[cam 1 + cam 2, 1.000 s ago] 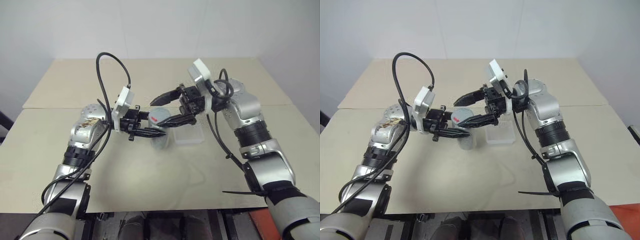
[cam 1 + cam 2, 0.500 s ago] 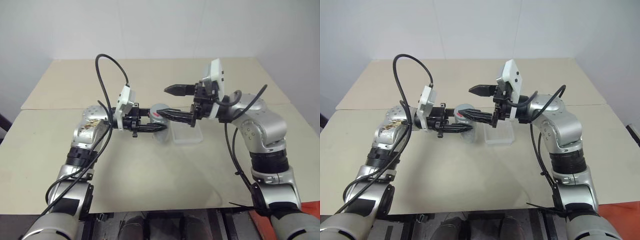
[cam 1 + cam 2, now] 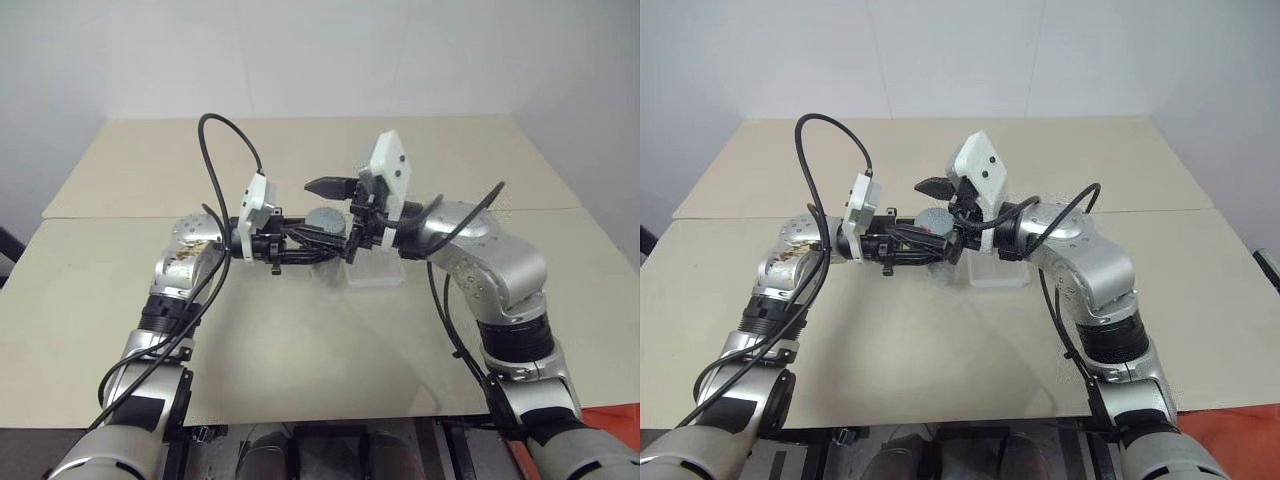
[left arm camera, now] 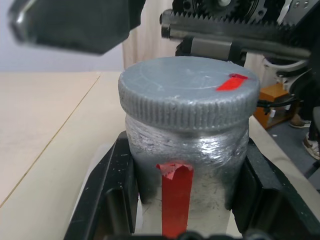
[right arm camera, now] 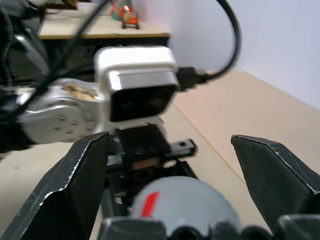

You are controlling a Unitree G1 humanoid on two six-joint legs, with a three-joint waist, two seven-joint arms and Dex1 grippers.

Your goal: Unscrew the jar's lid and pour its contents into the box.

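Note:
The jar [image 4: 186, 165], silvery with a red vertical stripe, is held upright above the table, and my left gripper [image 3: 308, 250] is shut on its body. One black finger [image 4: 107, 192] presses each side of it. The grey lid [image 4: 189, 97], with a red mark on top, is on the jar. My right gripper [image 3: 326, 211] is open and reaches in from the right at lid height. Its fingers [image 5: 75, 185] stand wide on either side of the lid [image 5: 182, 205] without touching it. The clear box [image 3: 378, 272] lies on the table just right of the jar, under my right wrist.
The beige table [image 3: 300, 350] has a seam across its middle and open surface in front of and behind the arms. Black cables [image 3: 225, 140] loop above my left forearm. A white wall stands behind the table.
My right arm has swung and turned its wrist, bringing the open gripper to the left over the lid. The left gripper has kept hold of the jar in nearly the same place.

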